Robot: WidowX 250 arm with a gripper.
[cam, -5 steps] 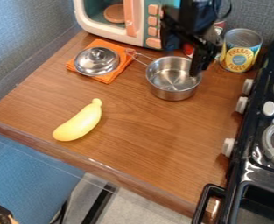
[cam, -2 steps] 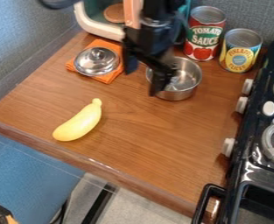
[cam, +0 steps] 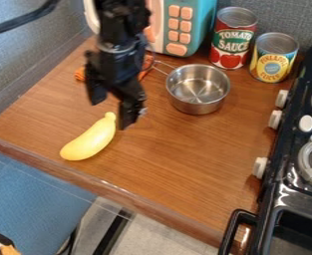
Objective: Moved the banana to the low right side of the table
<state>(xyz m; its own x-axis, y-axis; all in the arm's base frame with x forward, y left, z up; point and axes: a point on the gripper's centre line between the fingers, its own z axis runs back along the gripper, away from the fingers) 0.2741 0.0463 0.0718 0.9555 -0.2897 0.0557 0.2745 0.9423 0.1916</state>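
Tool (cam: 110,113) is wide open, banana (cam: 90,142) looks light, firm, kinda slippery, so we'd pinch its fat middle

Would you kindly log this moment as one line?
gripper: open, near banana | banana: ungrasped, on table's left side | move to low right: not yet done

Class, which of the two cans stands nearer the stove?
The yellow-labelled can, just beside the stove; the red-labelled can stands farther left.

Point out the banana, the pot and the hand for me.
Banana (cam: 89,141): camera view, middle of its body.
Pot (cam: 195,106): camera view, outer side wall.
Hand (cam: 109,110): camera view, midway between fingertips.
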